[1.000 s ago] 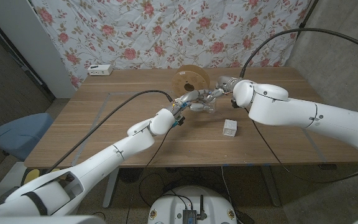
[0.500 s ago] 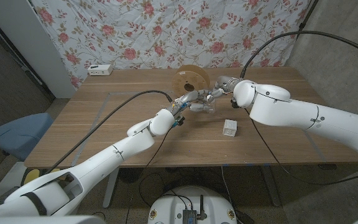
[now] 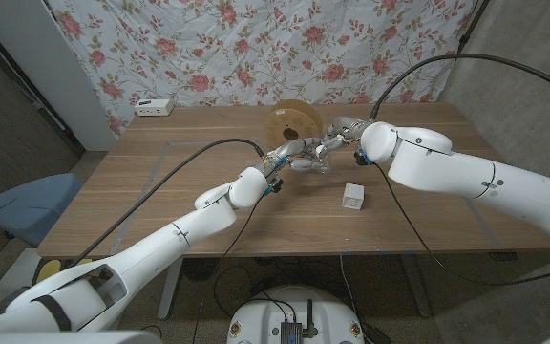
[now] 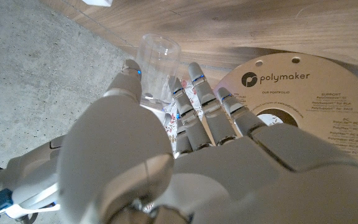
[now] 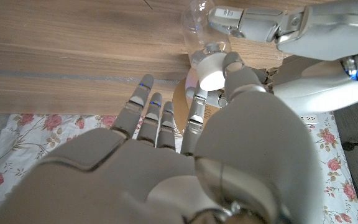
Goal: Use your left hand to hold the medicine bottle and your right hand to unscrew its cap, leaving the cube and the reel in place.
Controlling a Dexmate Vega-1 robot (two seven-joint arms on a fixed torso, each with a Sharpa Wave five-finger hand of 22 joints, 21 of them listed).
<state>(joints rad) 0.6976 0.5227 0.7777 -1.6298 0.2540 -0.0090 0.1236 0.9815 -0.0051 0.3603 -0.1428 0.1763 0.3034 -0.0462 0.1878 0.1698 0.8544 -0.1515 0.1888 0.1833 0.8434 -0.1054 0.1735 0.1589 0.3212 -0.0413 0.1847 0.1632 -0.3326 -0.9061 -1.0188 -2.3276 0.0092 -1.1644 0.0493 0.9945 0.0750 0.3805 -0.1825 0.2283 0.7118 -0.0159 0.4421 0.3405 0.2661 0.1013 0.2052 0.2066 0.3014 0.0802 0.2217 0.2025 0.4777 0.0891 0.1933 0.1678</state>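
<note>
With the left hand (image 3: 295, 153) gripping the medicine bottle (image 4: 158, 62) and the right hand (image 3: 336, 133) pinching its cap (image 5: 208, 70), a jerky twist could knock the reel (image 3: 292, 123) just behind.

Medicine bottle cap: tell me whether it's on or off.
On. The white cap sits on the medicine bottle, pinched by the right robot hand.
</note>
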